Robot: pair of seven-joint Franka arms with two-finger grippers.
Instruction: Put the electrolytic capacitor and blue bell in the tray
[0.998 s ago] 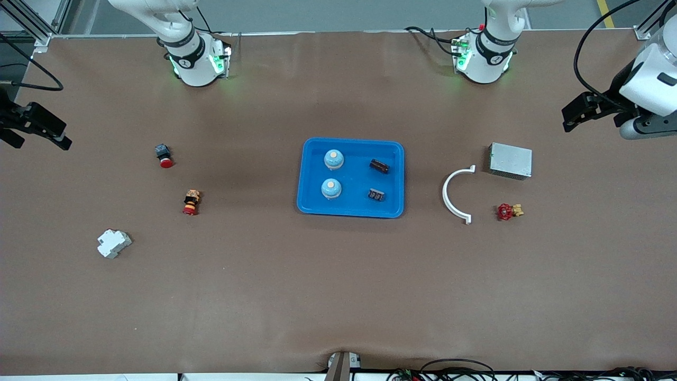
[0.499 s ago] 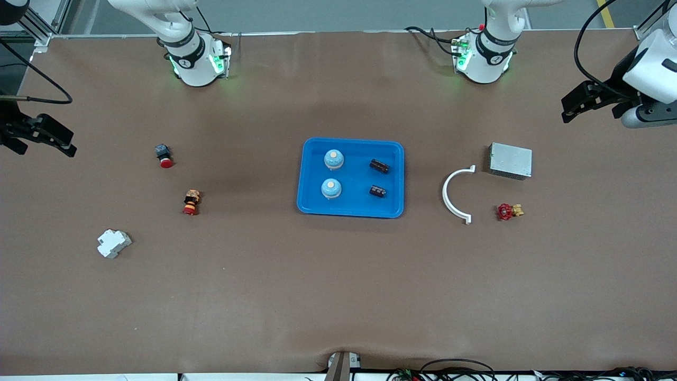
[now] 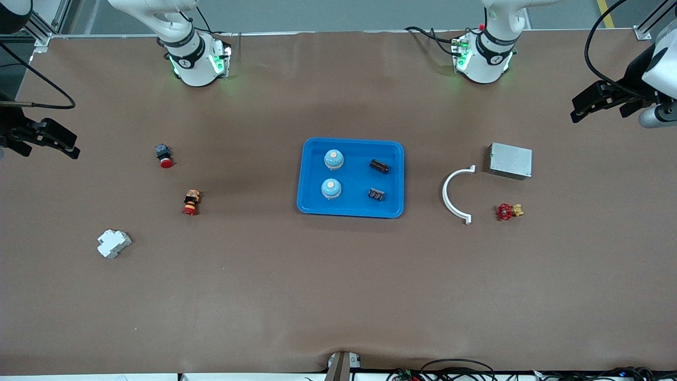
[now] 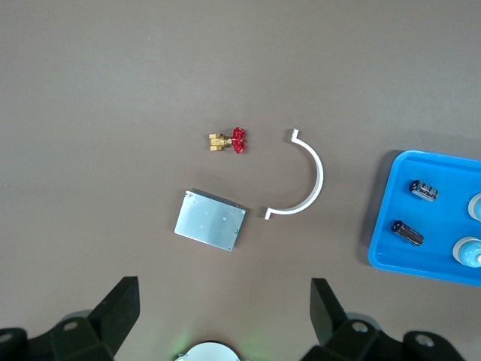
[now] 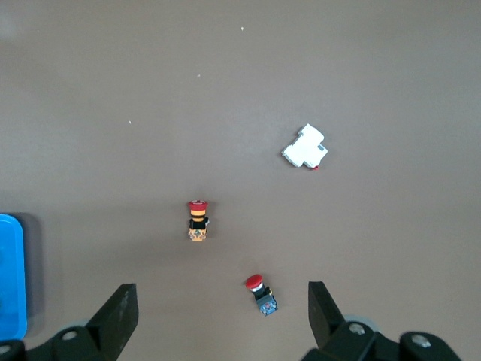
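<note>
The bright-blue tray [image 3: 312, 203] sits mid-table and holds two blue bells [image 3: 334, 158] [image 3: 331, 188] and two dark electrolytic capacitors [image 3: 379, 166] [image 3: 376, 194]. The tray [image 4: 391, 248] and capacitors [image 4: 425, 189] also show in the left wrist view. My left gripper [image 3: 582, 108] is open and empty, high over the table's edge at the left arm's end; its fingers [image 4: 120, 308] stand wide apart. My right gripper [image 3: 66, 145] is open and empty, high over the right arm's end of the table, fingers [image 5: 120, 312] wide apart.
A grey metal box [image 3: 510, 160], a white curved bracket [image 3: 449, 196] and a red valve [image 3: 506, 211] lie toward the left arm's end. Two red push-buttons [image 3: 164, 155] [image 3: 191, 202] and a white block [image 3: 113, 243] lie toward the right arm's end.
Both arms have barely moved. One capacitor, the one nearer the front camera, shifted slightly in the tray.
</note>
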